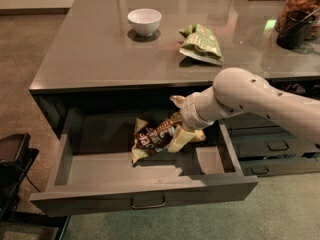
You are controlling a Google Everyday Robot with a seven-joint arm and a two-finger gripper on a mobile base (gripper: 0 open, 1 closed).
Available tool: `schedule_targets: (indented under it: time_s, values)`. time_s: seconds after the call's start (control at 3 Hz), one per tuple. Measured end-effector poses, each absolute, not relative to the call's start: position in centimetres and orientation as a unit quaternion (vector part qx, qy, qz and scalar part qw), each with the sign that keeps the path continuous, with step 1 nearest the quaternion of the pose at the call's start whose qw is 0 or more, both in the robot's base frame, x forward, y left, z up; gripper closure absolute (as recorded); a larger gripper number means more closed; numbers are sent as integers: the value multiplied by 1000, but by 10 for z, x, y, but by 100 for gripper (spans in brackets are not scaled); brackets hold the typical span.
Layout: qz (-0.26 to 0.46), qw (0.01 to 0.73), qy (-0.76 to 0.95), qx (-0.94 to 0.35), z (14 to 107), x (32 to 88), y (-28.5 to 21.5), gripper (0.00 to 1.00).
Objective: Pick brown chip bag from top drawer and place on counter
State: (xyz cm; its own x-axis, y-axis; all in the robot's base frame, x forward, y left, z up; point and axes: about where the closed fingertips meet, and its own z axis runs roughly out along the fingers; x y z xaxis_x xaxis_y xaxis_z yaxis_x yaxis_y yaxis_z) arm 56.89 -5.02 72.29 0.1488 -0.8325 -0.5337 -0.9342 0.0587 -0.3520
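Note:
The brown chip bag (154, 135) lies tilted in the open top drawer (145, 193), its right end raised. My gripper (183, 130) reaches into the drawer from the right, and its pale fingers (179, 139) are open over the bag's right end. The bag's left end points down at the drawer floor. The grey-brown counter (95, 54) is directly above the drawer.
A white bowl (144, 21) and a green chip bag (201, 44) sit on the counter. A jar of snacks (300, 14) stands at the counter's far right. Narrower closed drawers (272, 146) are to the right. A dark object (12, 166) stands on the floor at left.

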Motion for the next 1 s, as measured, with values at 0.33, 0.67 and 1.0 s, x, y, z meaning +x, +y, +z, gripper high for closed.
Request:
schedule_targets:
  time_s: [0.33,0.67,1.0]
  values:
    - [91,334,638,-687,710,573,-42,12]
    - [104,328,636,-691,695,573,-39,10]
    - [116,309,639,-695,677,571,-40,5]
